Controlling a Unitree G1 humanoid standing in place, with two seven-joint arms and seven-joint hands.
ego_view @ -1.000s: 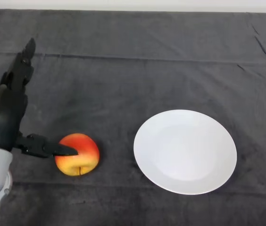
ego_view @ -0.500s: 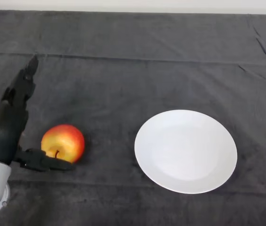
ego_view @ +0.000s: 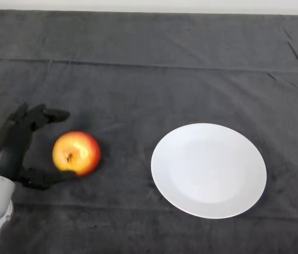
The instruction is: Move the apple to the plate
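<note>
A red and yellow apple (ego_view: 76, 153) lies on the dark cloth at the left, well apart from the white plate (ego_view: 208, 170) at the centre right, which holds nothing. My left hand (ego_view: 10, 149) rests just left of the apple, with the apple in the gap between thumb and fingers. The thumb (ego_view: 48, 177) reaches under the apple's lower left side and touches it. The fingers (ego_view: 46, 114) bend over above the apple, with a small gap to its top. The hand is open around the apple, not closed on it.
The dark cloth (ego_view: 149, 79) covers the whole table, with a fold line across the far part and creases at the far right. A pale strip runs along the far edge.
The apple rolled left and turned, then shifted slightly right. My fingers, straight and pointing away before, have bent down over the apple, and the thumb stays at its lower side.
</note>
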